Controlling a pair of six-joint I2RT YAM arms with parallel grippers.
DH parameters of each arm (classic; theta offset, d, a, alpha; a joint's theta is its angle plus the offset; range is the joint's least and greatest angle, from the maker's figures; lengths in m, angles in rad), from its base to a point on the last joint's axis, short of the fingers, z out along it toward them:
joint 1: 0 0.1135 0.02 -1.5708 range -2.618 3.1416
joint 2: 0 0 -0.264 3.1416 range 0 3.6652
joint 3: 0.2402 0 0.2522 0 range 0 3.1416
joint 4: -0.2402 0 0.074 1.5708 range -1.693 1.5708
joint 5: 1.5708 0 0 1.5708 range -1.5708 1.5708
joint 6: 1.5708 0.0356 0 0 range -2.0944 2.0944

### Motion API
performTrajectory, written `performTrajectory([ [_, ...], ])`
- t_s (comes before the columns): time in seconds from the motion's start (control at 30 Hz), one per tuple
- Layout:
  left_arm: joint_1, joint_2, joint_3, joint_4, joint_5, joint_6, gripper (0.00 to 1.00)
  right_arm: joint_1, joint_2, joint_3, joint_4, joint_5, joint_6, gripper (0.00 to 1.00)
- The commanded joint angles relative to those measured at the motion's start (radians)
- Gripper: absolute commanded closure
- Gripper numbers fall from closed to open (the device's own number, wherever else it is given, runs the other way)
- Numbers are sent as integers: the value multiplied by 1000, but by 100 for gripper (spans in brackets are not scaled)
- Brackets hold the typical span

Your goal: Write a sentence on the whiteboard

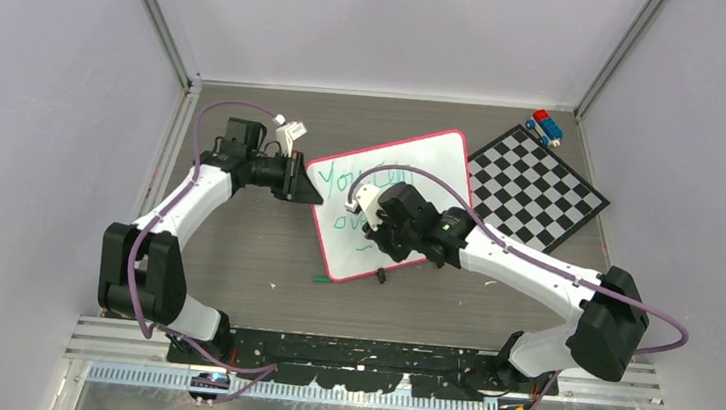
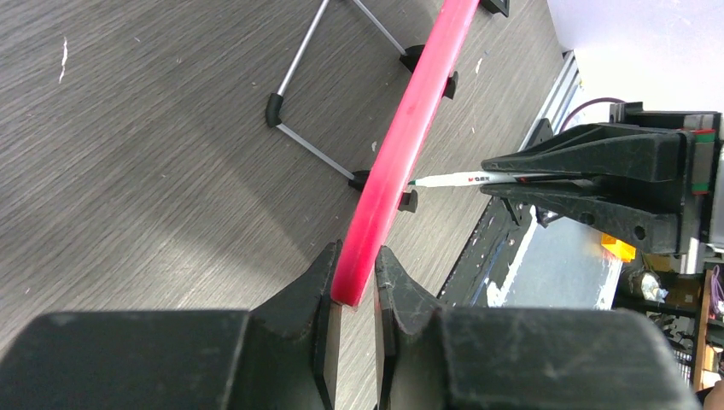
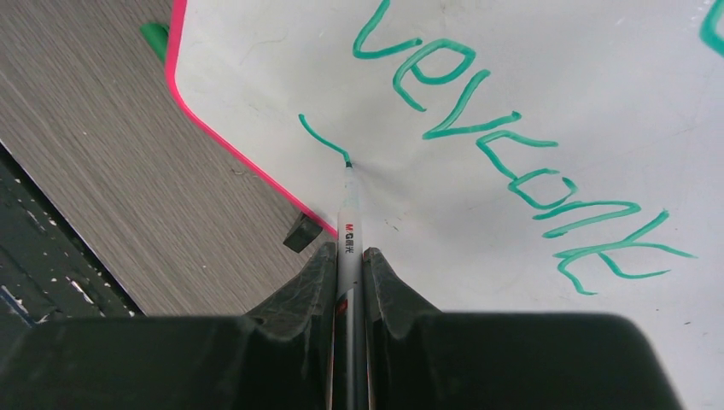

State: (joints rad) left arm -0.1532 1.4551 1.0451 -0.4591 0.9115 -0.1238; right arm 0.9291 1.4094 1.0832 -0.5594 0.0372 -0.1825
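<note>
Whiteboard (image 1: 438, 162) sits mid-worktop (image 1: 254, 255), skewed, with one corner towards the checkered board (image 1: 537, 187), which lies just beside it.

Left fingers (image 2: 335, 290) are clamped on the pink rim at the board's left edge. We judge this is a brace so the board does not slide under pen pressure. The wire stand (image 2: 299, 137) shows beneath the board.

Right fingers (image 3: 331, 269) are pinched tight on the marker (image 3: 348, 213), which points straight out. Its tip touches the board at the end of a short green stroke.

Sentence (image 3: 478, 128): "overcome" is readable in the right wrist view. The line above it is mostly out of view. The third line is barely begun, so we judge the task well along but unfinished.

Edges: the tip works near the rim, with a black clip (image 3: 300, 232) just beside the fingers. Bare white board lies beyond the stroke, below "overcome", so there is room for the last word. A small green piece (image 1: 320, 278), possibly the cap, lies on the worktop just off that corner.
</note>
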Motion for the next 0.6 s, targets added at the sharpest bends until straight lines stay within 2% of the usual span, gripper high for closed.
performTrajectory([
  [0.0, -5, 8, 16, 14, -43, 3, 100, -6, -38, 79, 5, -71, -12, 100],
  [0.33, -4, 9, 25, 5, -43, 7, 100, -6, 27, 103, 61, -41, 2, 100],
  [0.57, -4, 11, 23, 4, -45, 16, 100, -6, 49, 62, 70, 2, -4, 100],
])
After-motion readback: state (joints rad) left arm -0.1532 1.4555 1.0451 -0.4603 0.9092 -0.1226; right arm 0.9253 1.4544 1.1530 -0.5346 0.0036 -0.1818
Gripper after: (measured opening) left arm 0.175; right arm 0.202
